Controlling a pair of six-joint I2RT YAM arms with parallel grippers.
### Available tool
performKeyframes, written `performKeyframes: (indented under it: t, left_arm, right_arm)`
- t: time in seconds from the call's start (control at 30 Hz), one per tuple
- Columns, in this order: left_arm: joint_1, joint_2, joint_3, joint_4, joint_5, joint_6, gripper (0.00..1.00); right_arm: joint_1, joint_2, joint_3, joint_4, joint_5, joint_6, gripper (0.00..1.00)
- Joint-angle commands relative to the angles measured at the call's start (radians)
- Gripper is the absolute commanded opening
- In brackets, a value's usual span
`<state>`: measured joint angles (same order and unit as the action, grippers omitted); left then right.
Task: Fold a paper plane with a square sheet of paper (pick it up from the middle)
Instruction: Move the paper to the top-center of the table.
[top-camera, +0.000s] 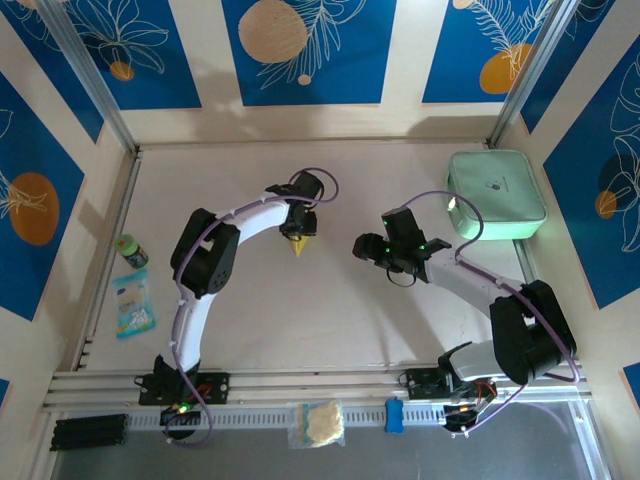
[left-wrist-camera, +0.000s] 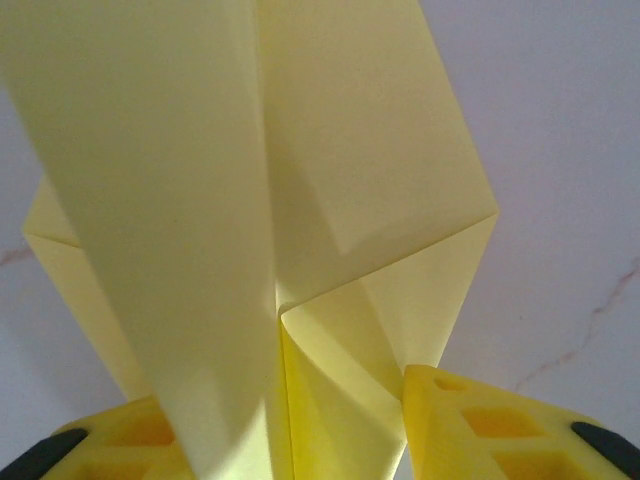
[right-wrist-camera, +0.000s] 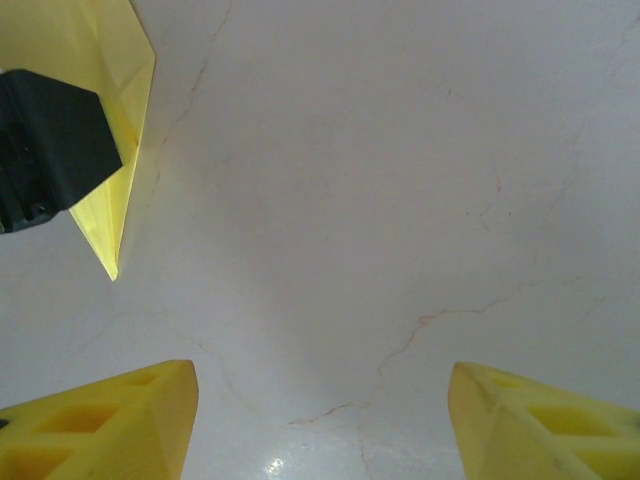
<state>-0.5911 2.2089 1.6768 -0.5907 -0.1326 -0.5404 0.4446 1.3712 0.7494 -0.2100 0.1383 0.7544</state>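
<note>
Over table (top-camera: 300, 320), left gripper (left-wrist-camera: 300, 440), arm arched, closes around paper plane (left-wrist-camera: 350, 180); right gripper (right-wrist-camera: 320, 420) open.

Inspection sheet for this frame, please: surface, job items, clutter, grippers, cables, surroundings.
Surface: pale table, faintly veined.
Job's things: paper plane, yellow, folded, at the left gripper.
Clutter: mint-green case far right; green bottle and blue packet left; bagged cream wad at near edge.
Grippers: left gripper's fingers flank the plane, grip unclear; right gripper open, nothing between its fingers.
Cables: purple cables loop along both arms.
Surroundings: blue-patterned walls.
</note>
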Motion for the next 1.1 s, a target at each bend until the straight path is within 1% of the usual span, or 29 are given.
performKeyframes:
  t: [0.0,0.1,0.2,0.4,0.77,1.07]
  left_arm:
    - [0.007,0.044,0.017,-0.045,0.014,0.021,0.44]
    - [0.008,0.012,0.033,-0.040,0.039,0.019,0.44]
    - [0.007,-0.023,0.041,-0.035,0.036,0.020,0.43]
    - [0.007,-0.054,0.034,-0.035,-0.016,0.026,0.35]
    - [0.010,-0.043,0.013,-0.027,-0.044,0.023,0.29]
    - [0.014,0.010,0.017,-0.056,-0.047,0.017,0.29]
  right_arm:
    - [-0.004,0.012,0.016,0.003,-0.019,-0.008,0.67]
    - [-0.004,0.015,0.020,0.004,-0.021,-0.010,0.67]
    - [-0.004,0.021,0.024,0.006,-0.025,-0.010,0.67]
    - [-0.003,0.031,0.025,0.011,-0.034,-0.005,0.67]
    - [-0.002,0.039,0.025,0.011,-0.037,-0.007,0.67]
    - [-0.004,0.046,0.029,0.010,-0.037,-0.006,0.67]
